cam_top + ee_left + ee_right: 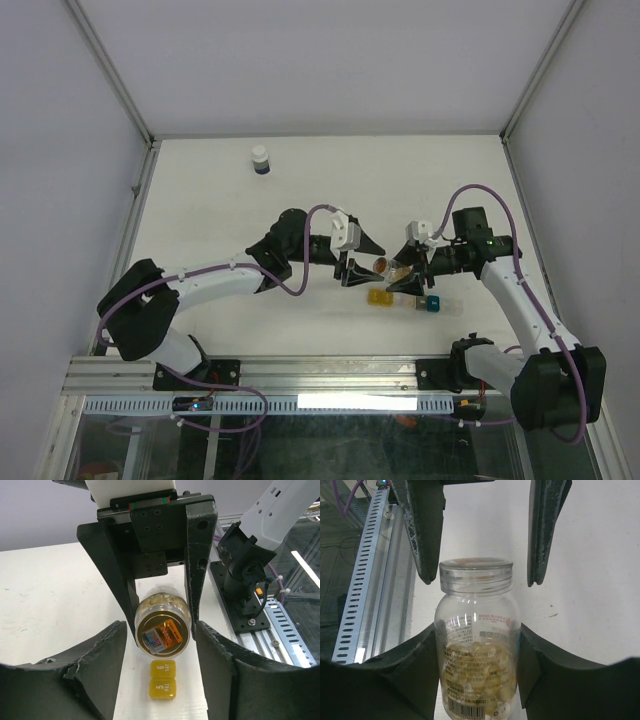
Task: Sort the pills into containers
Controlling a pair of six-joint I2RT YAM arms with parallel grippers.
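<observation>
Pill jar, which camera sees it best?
Right wrist view: the pill jar fills the frame, with lid, label and pills all clear. The left wrist view shows only its round end, head-on. The top view shows it as a tiny speck.

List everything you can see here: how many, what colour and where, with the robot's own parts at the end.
pill jar: one, clear with a clear lid, held sideways between the two grippers
pills: too many to count, pale tan, inside the pill jar
compartment strip: one, yellow at one end and teal toward the other, on the table just below the jar
bottle: one, dark blue with a white cap, upright at the far left of the table
table: one, white
rail: one, silver, along the near edge
arms: two, white and black with purple cables
left gripper: black, open around the jar's lid
right gripper: black, shut on the jar's body
</observation>
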